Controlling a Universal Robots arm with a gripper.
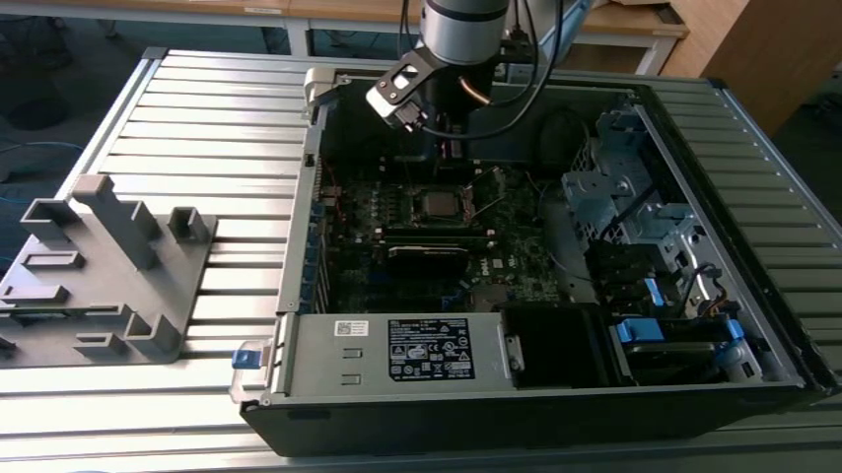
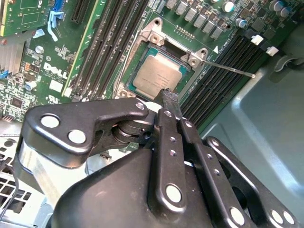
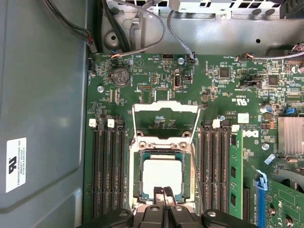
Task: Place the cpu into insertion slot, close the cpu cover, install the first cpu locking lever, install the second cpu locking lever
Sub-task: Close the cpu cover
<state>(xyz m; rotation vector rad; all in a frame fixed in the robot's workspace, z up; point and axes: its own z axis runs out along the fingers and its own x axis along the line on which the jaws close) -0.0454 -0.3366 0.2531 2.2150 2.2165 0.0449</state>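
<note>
Silver-grey cpu (image 3: 161,173) flat, face-up in its socket (image 3: 135,175), fingers (image 3: 159,194) together at its edge.

Printed matter. Exterior view: a large black-and-white label (image 1: 428,348) and a small white sticker (image 1: 349,328) on the metal power supply housing (image 1: 315,360), their lines too small to read. First wrist view: a white sticker (image 3: 15,164) with a black mark and fine print on the grey case wall (image 3: 42,95); a small white tag (image 3: 243,118) on the motherboard (image 3: 156,76). Second wrist view: white maker's lettering (image 2: 54,69) printed on the motherboard; faint engraving on the cpu (image 2: 159,76), illegible
</note>
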